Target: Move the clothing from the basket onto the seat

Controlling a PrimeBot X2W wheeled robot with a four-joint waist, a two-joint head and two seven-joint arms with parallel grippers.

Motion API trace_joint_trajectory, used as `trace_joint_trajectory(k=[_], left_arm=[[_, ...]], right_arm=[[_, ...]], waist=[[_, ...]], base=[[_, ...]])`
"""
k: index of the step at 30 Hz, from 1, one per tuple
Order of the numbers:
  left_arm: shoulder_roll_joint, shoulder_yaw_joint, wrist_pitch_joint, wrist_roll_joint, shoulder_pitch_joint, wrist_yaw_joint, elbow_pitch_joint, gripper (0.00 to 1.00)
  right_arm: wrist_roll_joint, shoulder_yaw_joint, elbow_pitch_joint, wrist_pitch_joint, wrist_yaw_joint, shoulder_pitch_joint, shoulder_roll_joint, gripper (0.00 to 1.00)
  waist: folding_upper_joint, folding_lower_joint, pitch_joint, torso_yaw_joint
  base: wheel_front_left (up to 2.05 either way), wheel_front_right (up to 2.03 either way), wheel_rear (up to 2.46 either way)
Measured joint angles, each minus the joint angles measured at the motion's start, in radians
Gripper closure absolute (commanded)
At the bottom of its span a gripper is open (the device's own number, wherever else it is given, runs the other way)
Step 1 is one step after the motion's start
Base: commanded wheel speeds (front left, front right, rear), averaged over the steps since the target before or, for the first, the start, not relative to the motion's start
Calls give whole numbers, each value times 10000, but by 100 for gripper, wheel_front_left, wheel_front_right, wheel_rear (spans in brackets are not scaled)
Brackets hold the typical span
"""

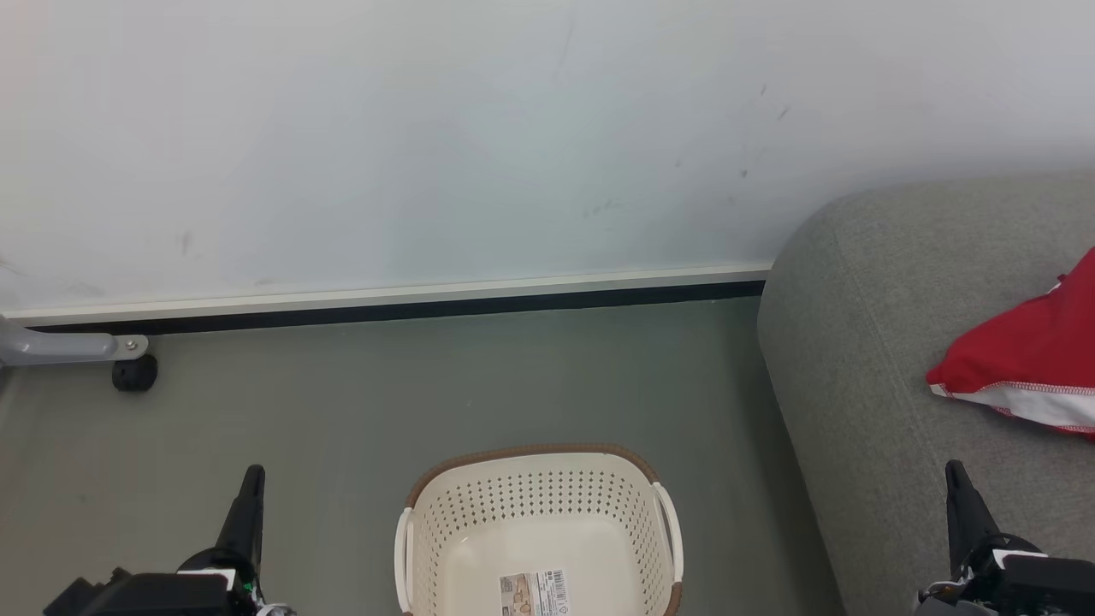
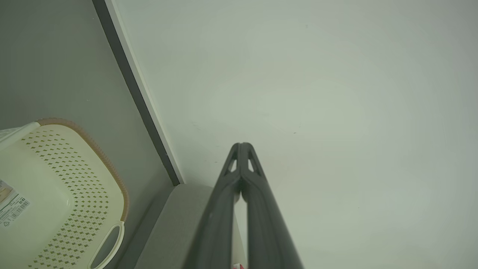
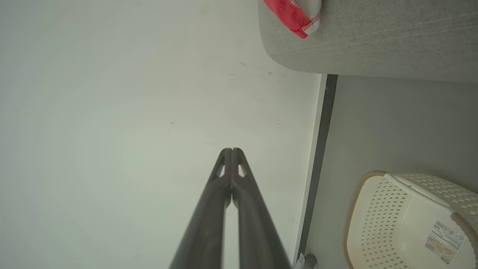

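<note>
1. Clothing (image 1: 1031, 359) lies on seat (image 1: 855, 359), 3 o'clock in head view; transfer judged complete.
2. Basket (image 1: 535, 453) on floor (image 1: 342, 402) at 6 o'clock, holds only its label (image 1: 535, 592); nothing left to lift.
3. Left jaws, right jaws: together, empty, parked at 7 and 5 o'clock; no work pending.

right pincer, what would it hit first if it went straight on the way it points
Probably the white wall; the right pincer points straight at it, though depth is unclear.
</note>
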Motion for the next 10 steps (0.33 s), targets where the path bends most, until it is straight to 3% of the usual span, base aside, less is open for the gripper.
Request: trace_joint_trajectory(k=[10], left_arm=[[0,0,0,0,0,0,0,100]], right_arm=[[0,0,0,0,0,0,0,100]], waist=[[0,0,0,0]], base=[[0,0,0]])
